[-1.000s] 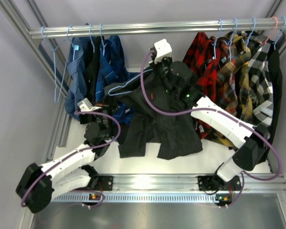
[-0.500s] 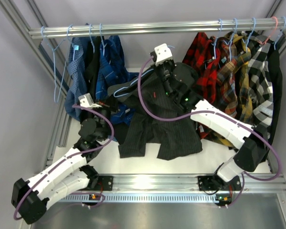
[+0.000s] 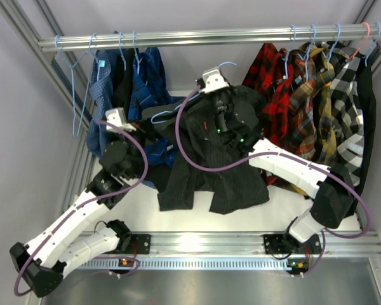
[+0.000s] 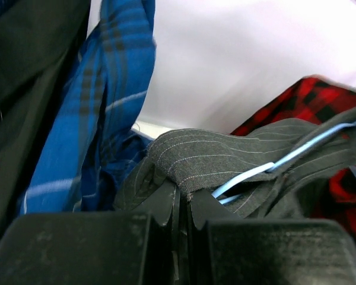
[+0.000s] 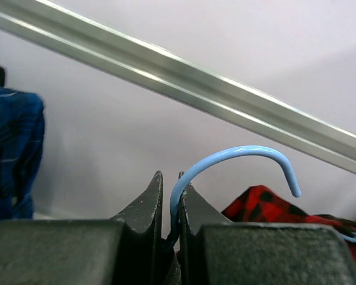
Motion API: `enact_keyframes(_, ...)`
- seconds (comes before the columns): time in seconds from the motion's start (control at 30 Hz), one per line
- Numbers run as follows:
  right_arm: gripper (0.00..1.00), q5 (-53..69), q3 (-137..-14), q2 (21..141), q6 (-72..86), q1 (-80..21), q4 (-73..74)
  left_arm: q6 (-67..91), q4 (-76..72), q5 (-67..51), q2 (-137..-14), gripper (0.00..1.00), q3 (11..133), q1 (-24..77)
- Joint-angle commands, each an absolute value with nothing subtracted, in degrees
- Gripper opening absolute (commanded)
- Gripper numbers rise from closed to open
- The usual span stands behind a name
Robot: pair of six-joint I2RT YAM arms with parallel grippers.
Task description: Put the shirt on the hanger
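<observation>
The dark pinstriped shirt [image 3: 209, 165] hangs lifted in the middle, its lower part draped on the table. The light-blue wire hanger's left arm lies in the open, not inside the left shoulder, with the hook [image 3: 227, 64] sticking up below the rail. My right gripper [image 3: 220, 73] is shut on the hanger's neck [image 5: 177, 199], just below the hook [image 5: 243, 151]. My left gripper [image 3: 141, 130] is shut on a fold of the shirt's left shoulder [image 4: 225, 157], beside the hanger wire [image 4: 267, 169]. The jaws of the left gripper [image 4: 181, 196] pinch the cloth edge.
A metal rail [image 3: 197, 37] crosses the back; it also shows in the right wrist view [image 5: 196, 83]. Blue checked shirts [image 3: 140, 82] and bare hangers [image 3: 76, 95] hang at the left. Plaid shirts [image 3: 286, 82] hang at the right. A blue shirt [image 4: 101, 119] hangs close to the left gripper.
My right gripper has moved the hanger slightly away from the rail. My left arm has stretched up and back, still holding the shirt's shoulder.
</observation>
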State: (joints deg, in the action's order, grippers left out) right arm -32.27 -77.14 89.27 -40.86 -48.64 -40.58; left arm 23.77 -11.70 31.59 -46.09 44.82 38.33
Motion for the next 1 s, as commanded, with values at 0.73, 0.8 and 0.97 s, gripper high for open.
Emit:
enact_keyframes(0.73, 0.0, -34.1, -70.2, 85.6, -52.5, -65.3, -48.1, 23.4, 3.3, 31.1, -68.4, 0.0, 74.2, 36.9)
enact_keyframes(0.8, 0.0, -33.7, -69.3, 86.7, -55.2, -65.5, -48.9, 23.4, 3.3, 30.6, -67.7, 0.0, 75.1, 36.9)
enact_keyframes(0.97, 0.0, -36.2, -65.7, 89.9, -59.1, -65.8, -58.5, 23.4, 3.2, 29.1, -67.1, 0.0, 76.1, 36.9)
